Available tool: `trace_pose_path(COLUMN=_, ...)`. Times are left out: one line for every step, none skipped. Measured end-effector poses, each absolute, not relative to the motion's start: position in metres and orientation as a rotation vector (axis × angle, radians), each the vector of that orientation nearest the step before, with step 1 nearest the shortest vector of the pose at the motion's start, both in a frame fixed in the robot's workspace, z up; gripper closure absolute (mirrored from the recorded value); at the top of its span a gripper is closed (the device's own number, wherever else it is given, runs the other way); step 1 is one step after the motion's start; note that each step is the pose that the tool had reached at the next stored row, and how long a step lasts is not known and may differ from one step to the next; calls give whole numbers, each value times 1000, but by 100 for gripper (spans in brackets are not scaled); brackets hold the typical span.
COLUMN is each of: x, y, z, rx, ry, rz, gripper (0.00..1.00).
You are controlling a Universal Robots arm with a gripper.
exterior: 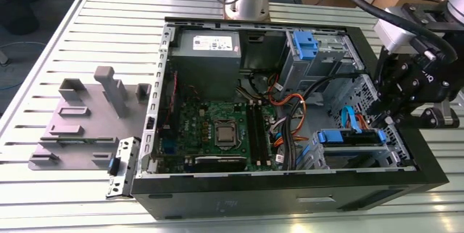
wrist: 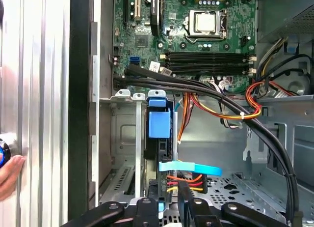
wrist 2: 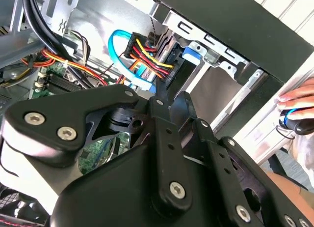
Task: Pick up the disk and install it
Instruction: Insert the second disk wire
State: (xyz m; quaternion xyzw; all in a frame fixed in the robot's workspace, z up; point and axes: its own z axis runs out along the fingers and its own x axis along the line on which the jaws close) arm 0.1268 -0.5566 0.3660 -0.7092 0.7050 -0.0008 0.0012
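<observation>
Blue-railed silver disk seated edge-on in the open black computer case's drive cage, black gripper poised at its cabled end, fingers part open.

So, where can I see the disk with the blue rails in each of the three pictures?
Exterior view: the disk sits in the lower drive cage, at the exterior view's right.
First wrist view: edge-on in the cage, between the black cable bundle and the light blue cable.
Second wrist view: its blue rail end, beside the red and yellow wires.
Shared landmark: the light blue cable beside the disk.
</observation>
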Motion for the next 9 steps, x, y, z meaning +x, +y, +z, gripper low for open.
trace_pose_path(x=127, y=-557, z=366, rx=-2226, ry=2213, rz=-2, gripper=70)
trace_pose_path(x=127, y=-557, z=366, rx=-2226, ry=2213, rz=-2, gripper=70)
trace_pose_path(x=127, y=-557, z=366, rx=-2226, ry=2213, rz=-2, gripper=70)
trace_pose_path(x=127, y=-557, z=366, rx=-2226, ry=2213, rz=-2, gripper=70)
trace_pose_path(x=127, y=-557, z=366, rx=-2226, ry=2213, rz=-2, gripper=70)
trace_pose_path(x=127, y=-557, z=366, rx=-2226, ry=2213, rz=-3, gripper=70)
trace_pose_path(x=127, y=-557, z=366, rx=-2226, ry=2213, rz=-3, gripper=70)
trace_pose_path(x=127, y=-557, z=366, rx=-2226, ry=2213, rz=-3, gripper=70)
trace_pose_path(x=127, y=-557, z=366, rx=-2226, ry=2213, rz=-3, gripper=70)
